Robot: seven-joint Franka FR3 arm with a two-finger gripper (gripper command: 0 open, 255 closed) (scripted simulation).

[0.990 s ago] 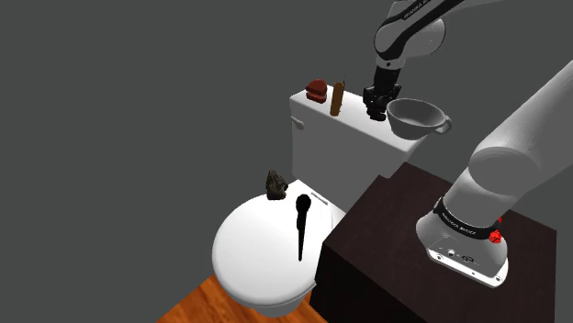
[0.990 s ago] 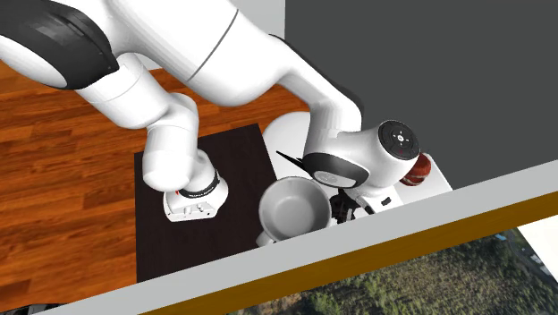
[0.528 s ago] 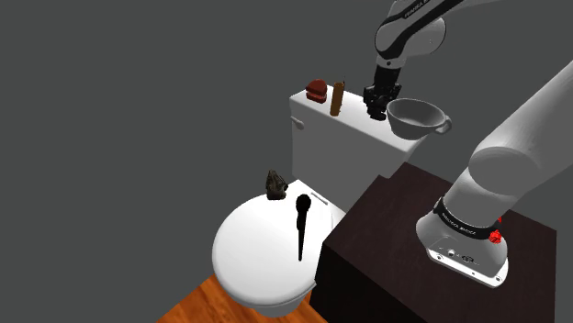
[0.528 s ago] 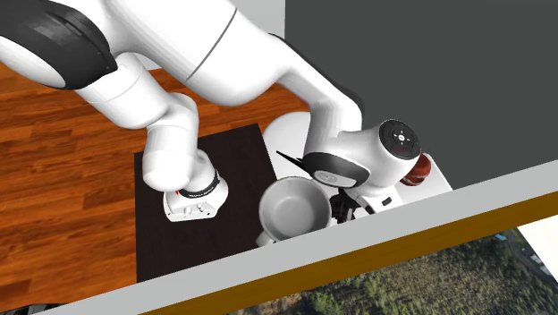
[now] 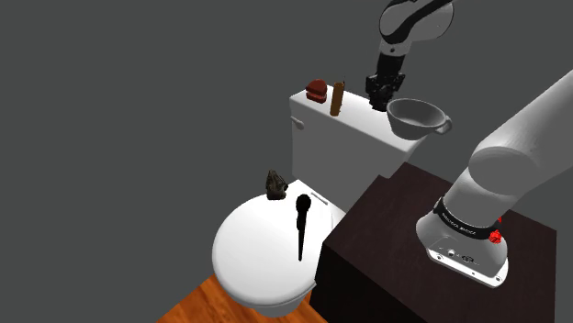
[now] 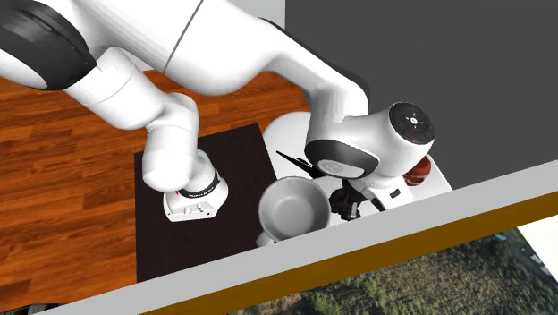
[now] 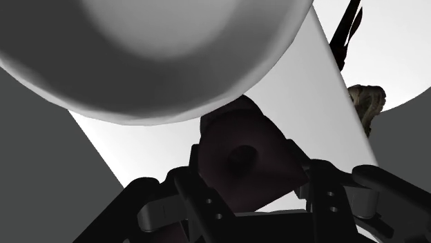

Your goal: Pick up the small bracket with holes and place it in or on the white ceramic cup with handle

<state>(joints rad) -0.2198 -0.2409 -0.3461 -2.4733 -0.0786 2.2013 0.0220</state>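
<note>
Gripper [image 5: 377, 101] is pinching dark bracket [image 7: 245, 159] w/ hole, hovering just beside cup [image 5: 415, 117], above toilet tank [image 5: 347, 129]; brown tube [image 5: 337, 97] nearby.

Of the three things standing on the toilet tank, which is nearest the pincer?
The grey-white cup, right beside the pincer, which clasps the dark bracket. The brown cylinder and red-brown lump stand farther toward the shoulder view's left.
</note>
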